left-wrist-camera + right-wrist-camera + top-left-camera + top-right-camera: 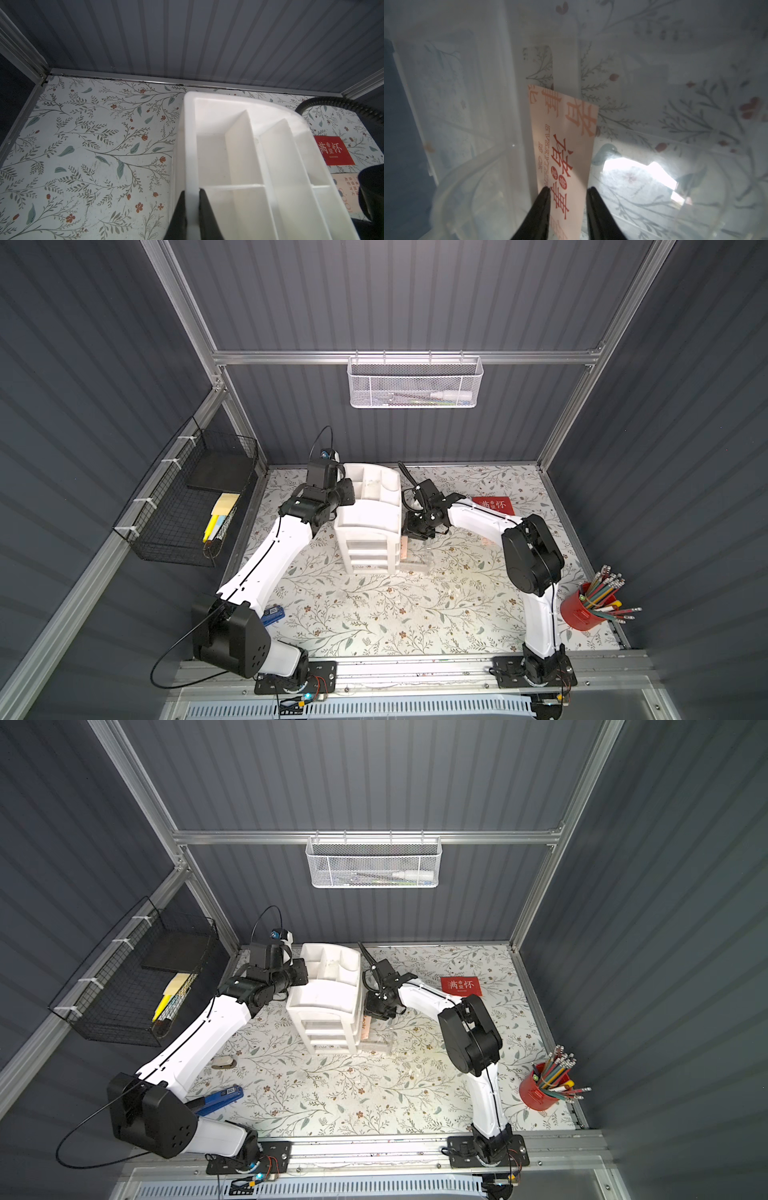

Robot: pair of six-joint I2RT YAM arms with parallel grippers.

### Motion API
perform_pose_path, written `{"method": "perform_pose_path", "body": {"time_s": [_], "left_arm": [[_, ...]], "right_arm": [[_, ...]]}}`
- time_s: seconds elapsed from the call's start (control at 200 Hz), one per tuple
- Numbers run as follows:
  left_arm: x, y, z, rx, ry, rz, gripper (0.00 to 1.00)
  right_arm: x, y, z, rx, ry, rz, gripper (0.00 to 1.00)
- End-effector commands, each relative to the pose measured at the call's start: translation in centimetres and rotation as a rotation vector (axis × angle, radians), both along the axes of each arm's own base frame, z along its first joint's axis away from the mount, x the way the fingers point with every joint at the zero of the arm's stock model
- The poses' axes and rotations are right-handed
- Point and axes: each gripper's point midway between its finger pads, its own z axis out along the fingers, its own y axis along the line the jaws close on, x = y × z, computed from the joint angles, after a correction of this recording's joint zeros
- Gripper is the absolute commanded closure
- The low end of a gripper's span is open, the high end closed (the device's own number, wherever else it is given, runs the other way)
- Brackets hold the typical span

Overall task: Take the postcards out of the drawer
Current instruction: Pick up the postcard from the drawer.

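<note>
A white desk organizer (370, 522) stands mid-table, and its clear drawer (415, 562) is pulled out on its right side. My right gripper (569, 188) reaches down into that drawer. A pale peach postcard (566, 145) with red lettering stands tilted between its fingers, which are still apart. The same postcard (405, 549) shows as a thin strip in both top views. The red postcard (493, 506) lies flat on the table behind my right arm. My left gripper (192, 190) is shut on the organizer's top rim (188, 145).
A red cup of pencils (582, 608) stands at the right edge. A black wire basket (187, 506) with yellow pads hangs on the left wall. A white mesh basket (415, 383) hangs on the back wall. A blue stapler (220, 1098) lies near my left arm's base.
</note>
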Motion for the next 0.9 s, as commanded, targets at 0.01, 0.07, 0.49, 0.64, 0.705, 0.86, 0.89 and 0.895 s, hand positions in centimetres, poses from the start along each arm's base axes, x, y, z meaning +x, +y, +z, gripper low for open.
{"method": "perform_pose_path", "body": {"time_s": [0.01,0.07,0.49,0.64,0.705,0.86,0.89,0.895], "left_arm": [[-2.64,1.65,-8.21,0.167,0.248,-0.029,1.00],[-2.62,1.65,-8.29,0.168,0.250,-0.029,1.00],[-2.61,1.67,-8.12,0.168,0.245,-0.029,1.00],[-2.64,1.65,-8.20,0.168,0.247,-0.030,1.00],[-2.64,1.68,-8.19,0.169,0.247,-0.030,1.00],[-2.65,1.67,-8.18,0.170,0.247,-0.031,1.00],[-2.66,1.66,-8.15,0.169,0.246,-0.031,1.00],[-2.65,1.67,-8.15,0.170,0.245,-0.031,1.00]], "right_arm": [[-0.03,0.63,1.19,0.042,-0.021,0.015,0.72],[-0.05,0.66,1.20,0.043,-0.022,0.016,0.75],[-0.20,0.54,0.94,0.044,-0.009,0.012,0.84],[0.30,0.94,0.91,0.062,-0.025,0.011,0.84],[0.31,1.10,0.77,0.069,-0.020,0.012,0.84],[0.41,1.38,0.62,0.084,-0.016,0.009,0.84],[0.42,1.45,0.64,0.087,-0.016,0.010,0.84],[0.42,1.40,0.60,0.087,-0.014,0.009,0.84]]}}
